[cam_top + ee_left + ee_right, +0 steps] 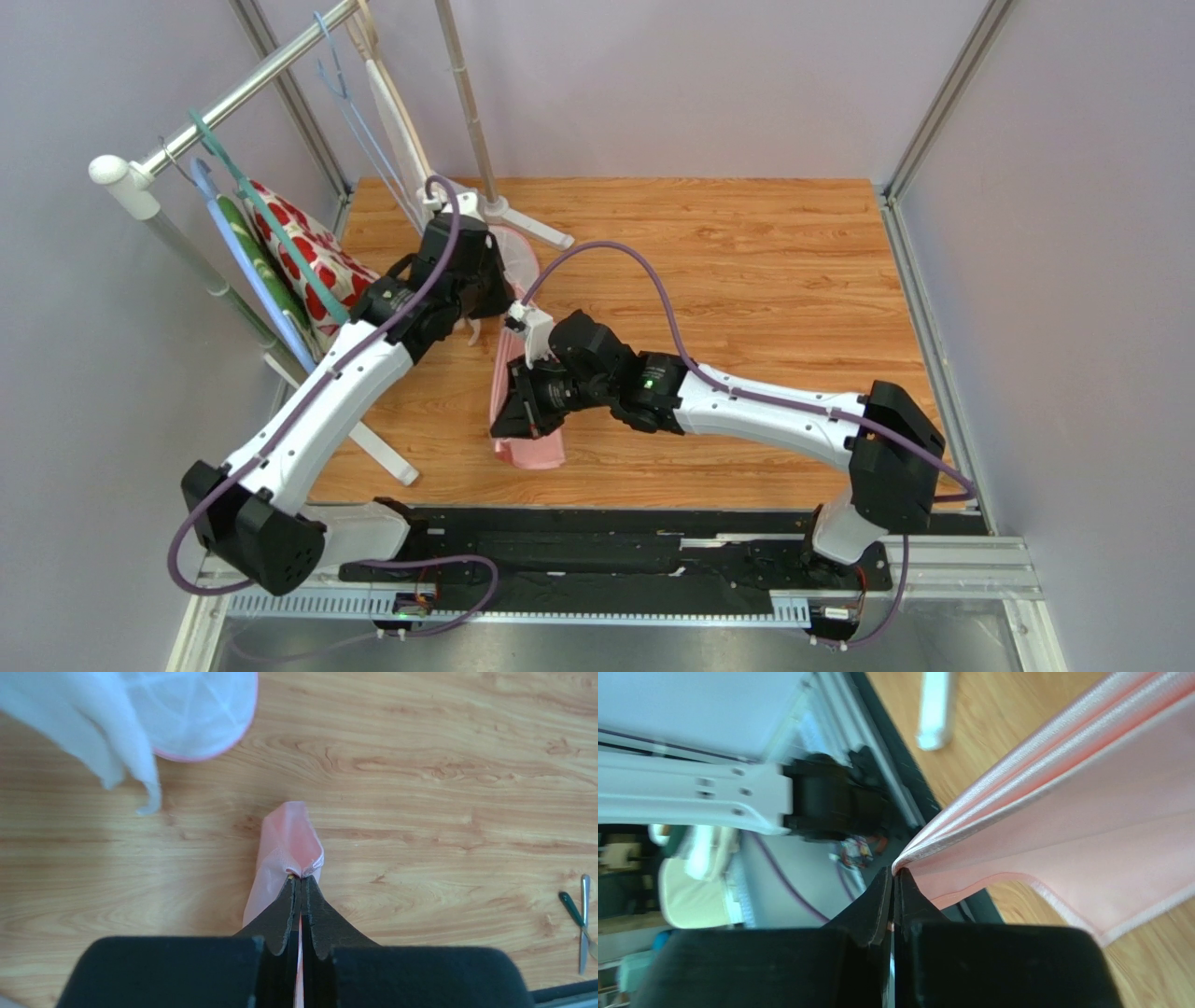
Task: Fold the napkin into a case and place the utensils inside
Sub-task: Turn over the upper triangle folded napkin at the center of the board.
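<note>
The pink napkin [530, 448] hangs as a narrow folded strip between my two grippers, lifted off the wooden table. My left gripper [301, 880] is shut on one folded end of the napkin [284, 847]. It sits at the back of the strip in the top view [484, 322]. My right gripper [895, 876] is shut on a corner where several layers of the napkin [1088, 812] meet, nearer the front [522, 406]. Two slim utensils [582, 920] lie on the table at the right edge of the left wrist view, one with a dark green handle.
A clothes rack [239, 98] with hangers stands at the left, carrying a red-flowered white cloth [302, 238] and a green cloth [257, 259]. Its white foot [382, 451] lies by the left arm. A white mesh item with a pink rim [196, 714] lies behind the napkin.
</note>
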